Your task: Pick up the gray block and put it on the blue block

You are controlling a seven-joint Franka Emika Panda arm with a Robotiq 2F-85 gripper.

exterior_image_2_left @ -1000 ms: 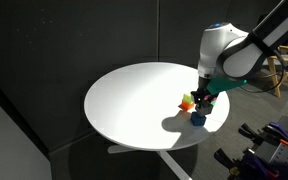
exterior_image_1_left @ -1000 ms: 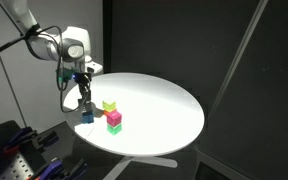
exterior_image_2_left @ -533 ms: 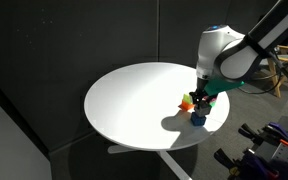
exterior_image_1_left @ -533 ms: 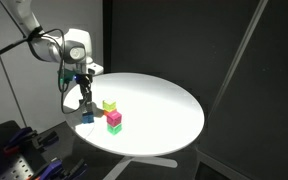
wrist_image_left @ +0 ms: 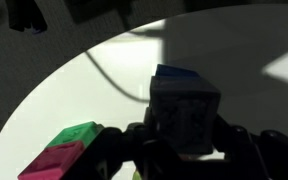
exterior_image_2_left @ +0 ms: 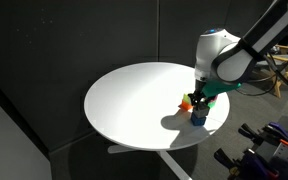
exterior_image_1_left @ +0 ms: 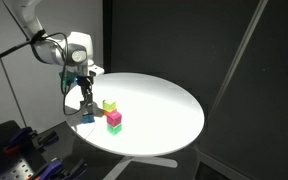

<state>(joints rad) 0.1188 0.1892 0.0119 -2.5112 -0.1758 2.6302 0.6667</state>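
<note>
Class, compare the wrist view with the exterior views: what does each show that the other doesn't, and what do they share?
Only the wrist view: a close view of the gray block between the gripper's fingers, with the blue block just beyond it. Only the exterior views: the arm and the whole round table. Shared: the gray block, the blue block, the pink cube and the green cube.

gray block (wrist_image_left: 187,118): dark, speckled cube, level, lower centre of the wrist view, directly in front of the blue one; contact could not be told.
blue block (wrist_image_left: 180,73): small blue cube, only a strip showed above the gray one.
</note>
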